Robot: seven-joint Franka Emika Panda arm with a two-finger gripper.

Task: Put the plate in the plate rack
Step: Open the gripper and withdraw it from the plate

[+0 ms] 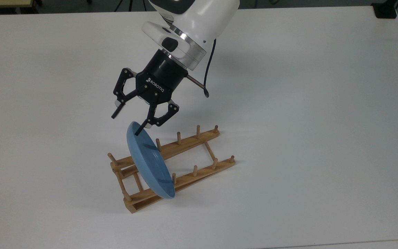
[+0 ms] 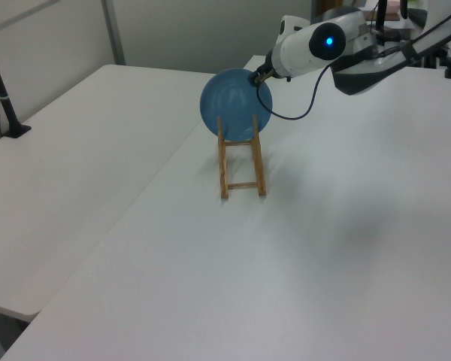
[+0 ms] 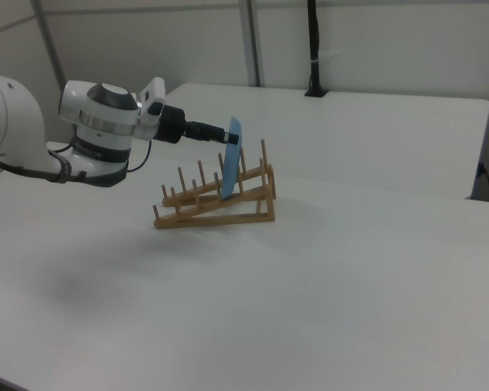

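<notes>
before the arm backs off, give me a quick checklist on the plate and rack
1. Gripper open: ok, its fingers are spread apart in the top view.
2. Fingers clear of the plate: cannot tell, one fingertip overlaps the plate's upper rim in the top view.
3. Plate seated in the plate rack: ok, it stands on edge across both rails, between pegs.
4. Plate stable unaided: cannot tell, it leans and contact with the pegs is not clear.
5. Rack flat on the table: ok, its base lies on the surface in the right view.
</notes>
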